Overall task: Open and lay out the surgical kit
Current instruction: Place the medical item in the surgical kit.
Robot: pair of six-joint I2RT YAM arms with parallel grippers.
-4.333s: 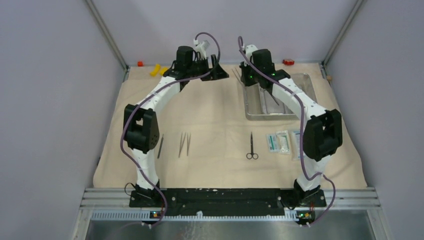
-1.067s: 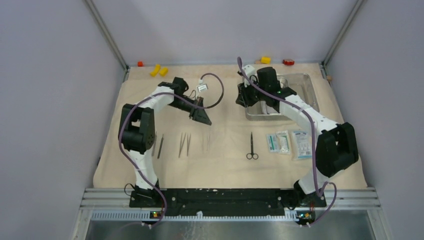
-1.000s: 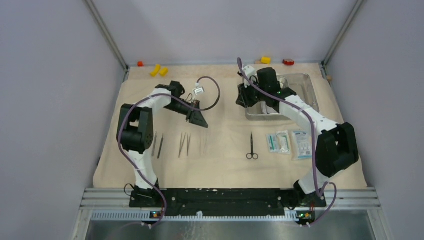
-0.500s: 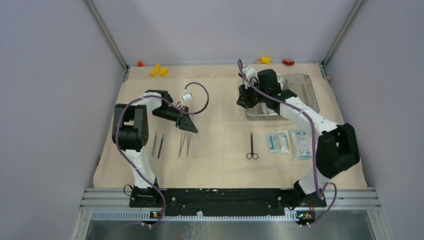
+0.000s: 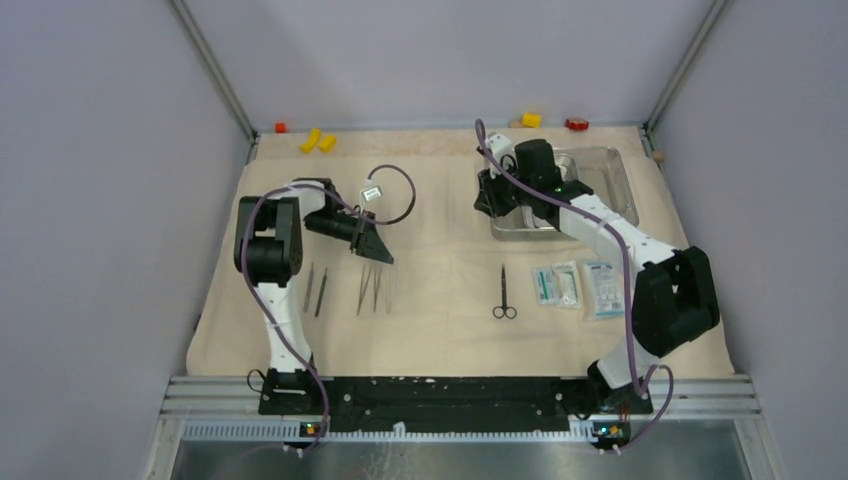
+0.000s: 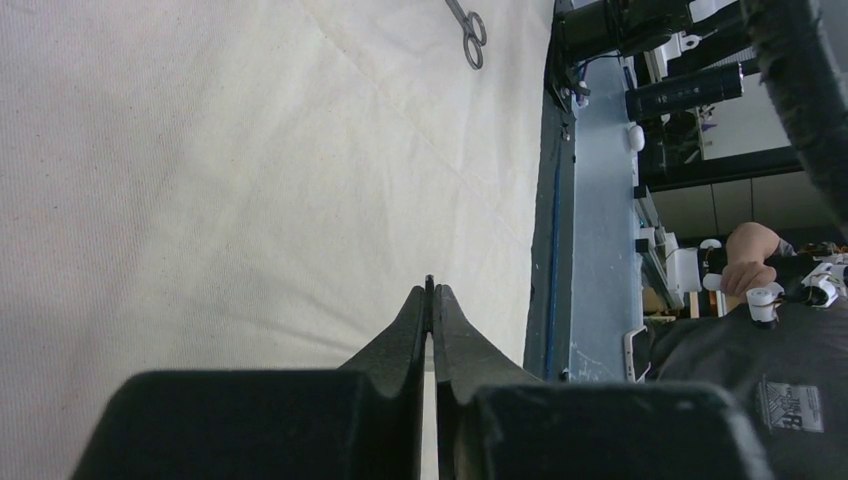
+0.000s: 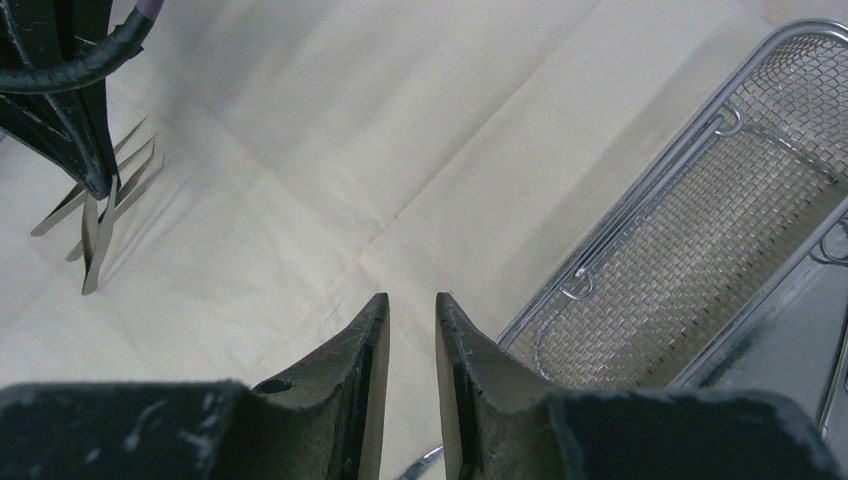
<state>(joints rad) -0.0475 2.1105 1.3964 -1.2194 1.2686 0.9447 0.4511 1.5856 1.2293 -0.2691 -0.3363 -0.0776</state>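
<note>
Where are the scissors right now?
In the top view the scissors lie flat on the beige cloth, right of centre, just left of the sealed packets and on the near side of the steel tray.

Soft, even overhead light fills every view, bright without harsh glare. Shadows on the beige cloth wrap [image 5: 450, 270] are faint and soft-edged. The steel tray [image 5: 612, 165] gleams mildly. Wrist views blur along their bottom edges.

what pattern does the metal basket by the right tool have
Fine silvery wire mesh on the metal basket, clearest in the right wrist view.
</note>
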